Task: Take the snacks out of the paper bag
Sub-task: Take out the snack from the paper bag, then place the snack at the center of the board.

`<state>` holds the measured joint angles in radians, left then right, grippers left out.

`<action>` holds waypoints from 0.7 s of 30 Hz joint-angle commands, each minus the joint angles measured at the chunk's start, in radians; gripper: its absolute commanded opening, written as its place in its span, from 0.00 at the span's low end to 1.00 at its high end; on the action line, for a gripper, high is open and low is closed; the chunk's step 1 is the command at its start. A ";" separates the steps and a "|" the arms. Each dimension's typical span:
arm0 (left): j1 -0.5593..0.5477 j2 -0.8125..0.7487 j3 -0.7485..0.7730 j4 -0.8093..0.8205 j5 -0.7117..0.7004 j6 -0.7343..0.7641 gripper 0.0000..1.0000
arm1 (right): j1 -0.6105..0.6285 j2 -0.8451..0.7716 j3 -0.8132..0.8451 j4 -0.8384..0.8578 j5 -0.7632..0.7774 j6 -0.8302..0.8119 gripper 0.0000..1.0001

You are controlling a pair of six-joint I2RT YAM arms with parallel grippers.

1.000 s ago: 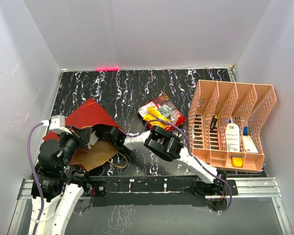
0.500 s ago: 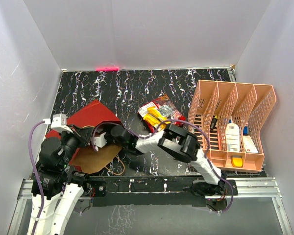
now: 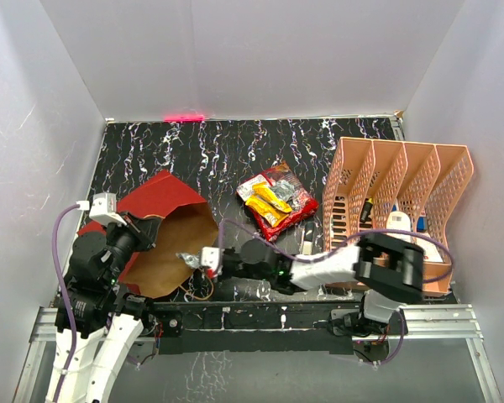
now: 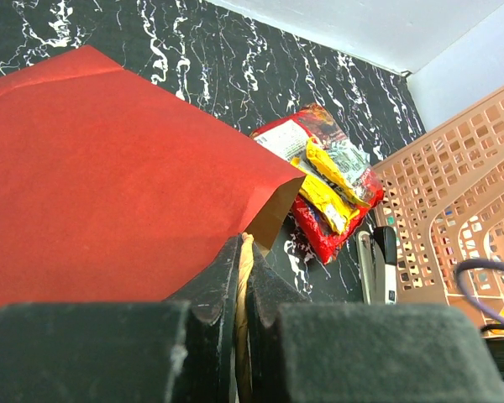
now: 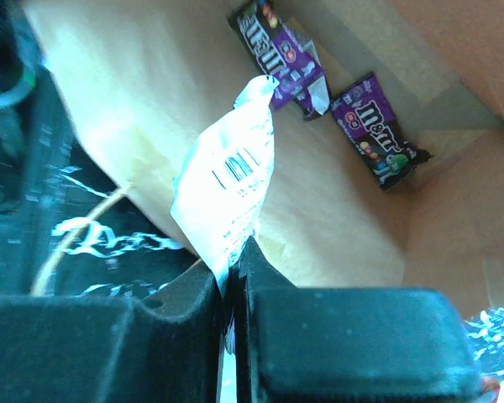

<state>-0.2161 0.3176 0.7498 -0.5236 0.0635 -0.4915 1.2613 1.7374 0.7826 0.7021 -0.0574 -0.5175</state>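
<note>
The top external view looks steeply down from above and behind the arm bases over the whole table [image 3: 235,151]. The left wrist view sits high behind the left tool [image 4: 242,252], facing past it to the paper bag [image 4: 109,168], snack pile [image 4: 323,189] and lattice rack [image 4: 454,176], all shared with the overhead. The right wrist view, close behind the right tool [image 5: 233,267], peers into the bag's brown inside.
</note>
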 commanded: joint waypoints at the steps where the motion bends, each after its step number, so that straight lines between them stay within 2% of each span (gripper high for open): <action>1: 0.002 0.016 0.005 0.019 -0.001 0.001 0.00 | -0.011 -0.235 -0.135 0.094 -0.124 0.358 0.07; 3: 0.001 0.017 0.004 0.020 -0.001 0.001 0.00 | -0.012 -0.311 -0.207 0.072 -0.096 0.443 0.07; 6: 0.002 0.015 0.003 0.020 -0.002 0.001 0.00 | -0.015 -0.418 -0.250 -0.060 0.053 0.577 0.07; 10: 0.004 0.018 0.003 0.023 0.000 0.001 0.00 | -0.019 -0.551 -0.271 -0.280 0.256 0.581 0.07; 14: 0.003 0.022 0.003 0.025 0.004 0.002 0.00 | -0.055 -0.700 -0.271 -0.388 0.468 0.559 0.07; 17: 0.003 0.023 0.002 0.025 0.004 0.002 0.00 | -0.135 -0.753 -0.217 -0.476 0.606 0.566 0.07; 21: 0.004 0.022 0.002 0.025 0.004 0.002 0.00 | -0.324 -0.703 -0.044 -0.693 0.602 0.608 0.08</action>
<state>-0.2161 0.3298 0.7498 -0.5228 0.0647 -0.4915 1.0824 1.0058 0.5575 0.2058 0.4240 0.0399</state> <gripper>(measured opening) 0.008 0.079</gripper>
